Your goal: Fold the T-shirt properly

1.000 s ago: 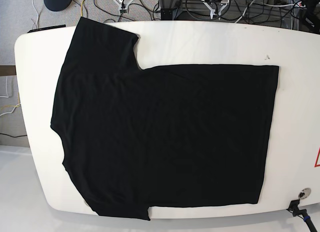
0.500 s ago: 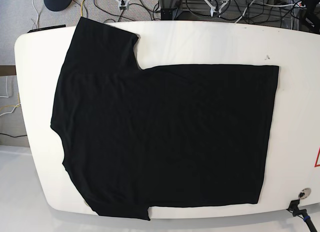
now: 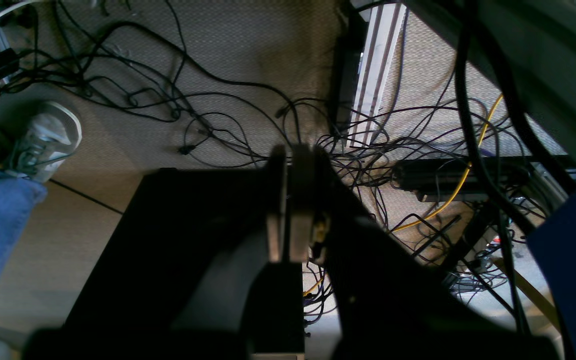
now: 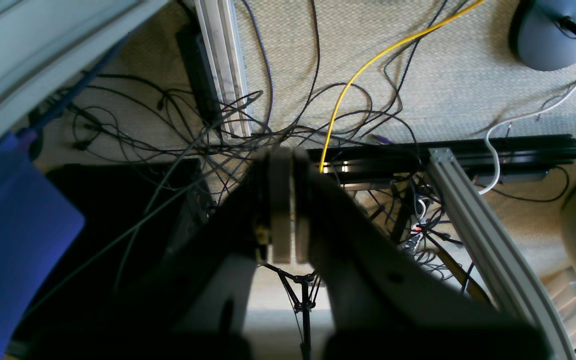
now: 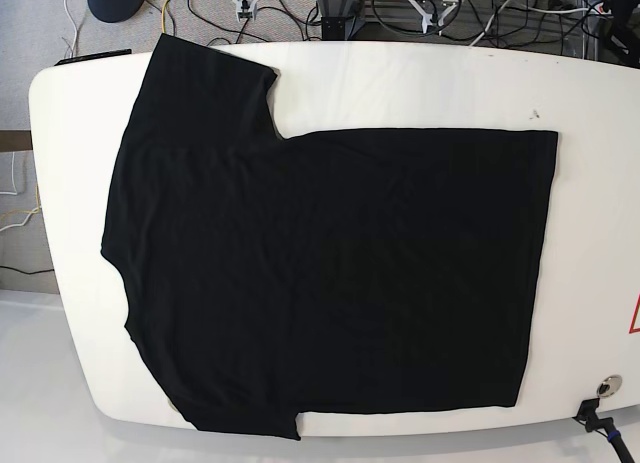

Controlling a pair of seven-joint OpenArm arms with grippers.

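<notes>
The black T-shirt (image 5: 320, 273) lies spread flat on the white table (image 5: 590, 183) in the base view, its collar side to the left, one sleeve at the top left and the hem along the right. No neck tag shows. Neither arm reaches over the table in that view. My left gripper (image 3: 290, 165) is shut and empty, hanging over the cable-strewn floor. My right gripper (image 4: 284, 167) is shut and empty too, above floor cables. The shirt is out of view in both wrist views.
Tangled cables (image 5: 400, 8) and an aluminium frame (image 4: 473, 220) lie on the carpet behind the table. A person's shoe (image 3: 43, 140) and jeans leg show in the left wrist view. A grey round base (image 4: 553, 30) stands on the floor. A small metal fitting (image 5: 608, 388) sits at the table's front right.
</notes>
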